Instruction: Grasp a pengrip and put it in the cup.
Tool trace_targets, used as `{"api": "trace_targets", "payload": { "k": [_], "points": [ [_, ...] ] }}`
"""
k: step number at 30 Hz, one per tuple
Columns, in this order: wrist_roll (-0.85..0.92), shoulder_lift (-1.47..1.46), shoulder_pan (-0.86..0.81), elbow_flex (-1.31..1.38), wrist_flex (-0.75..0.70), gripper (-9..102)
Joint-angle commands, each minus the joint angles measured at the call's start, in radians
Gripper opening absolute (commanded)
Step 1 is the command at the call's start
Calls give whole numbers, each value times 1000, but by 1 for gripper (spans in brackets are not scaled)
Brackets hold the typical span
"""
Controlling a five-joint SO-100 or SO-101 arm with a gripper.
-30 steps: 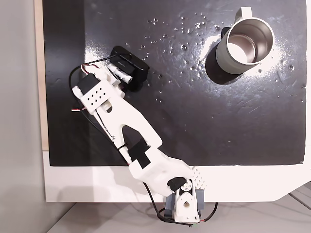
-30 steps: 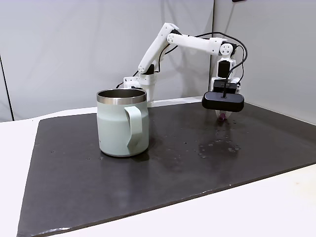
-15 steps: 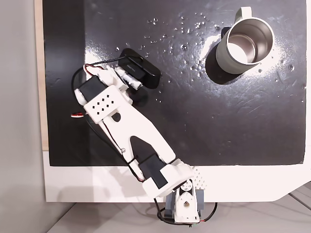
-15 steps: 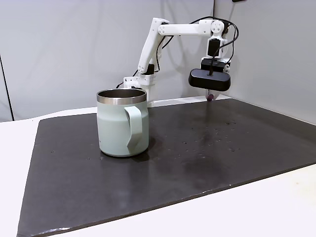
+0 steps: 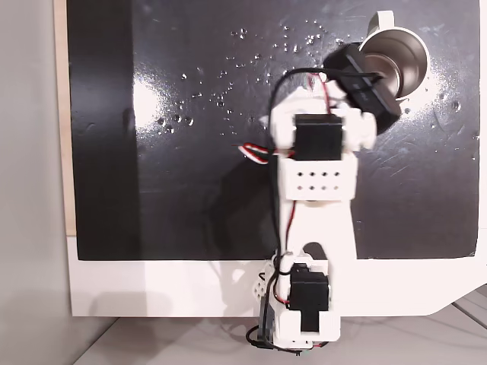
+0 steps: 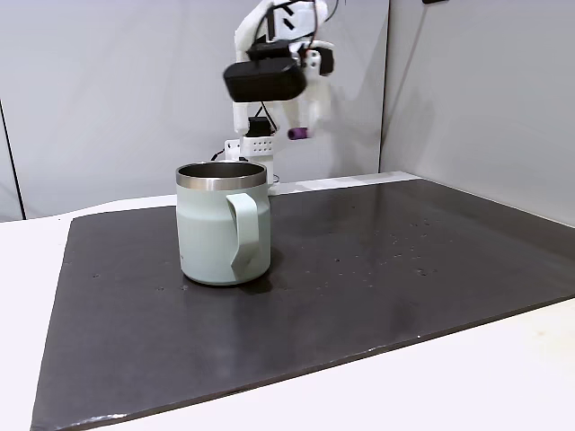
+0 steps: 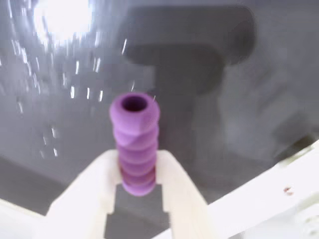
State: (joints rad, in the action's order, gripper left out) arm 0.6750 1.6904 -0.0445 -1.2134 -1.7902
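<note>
Gripper pinches pengrip between white fingers; wrist view shows ribbed purple tube jutting forward past fingertips, hollow end visible. Side fixed view shows pengrip held high, above and behind cup. Top fixed view: black block on arm overlaps cup rim. Since half second ago, arm swung across dark mat from far side toward cup, rising.
</note>
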Motion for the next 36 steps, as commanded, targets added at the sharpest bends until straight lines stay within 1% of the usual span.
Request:
{"api": "trace_targets", "payload": {
  "k": [1,5,9,12,21,30,36],
  "points": [
    [127,77,-160,71,-3,0],
    [232,67,-293,130,0,0],
    [261,-35,-379,284,3,0],
    [256,-150,-403,434,3,0],
    [166,-463,-382,844,2,0],
    [74,-617,-334,1068,2,0],
    [77,-634,-327,1071,0,0]
  ]
}}
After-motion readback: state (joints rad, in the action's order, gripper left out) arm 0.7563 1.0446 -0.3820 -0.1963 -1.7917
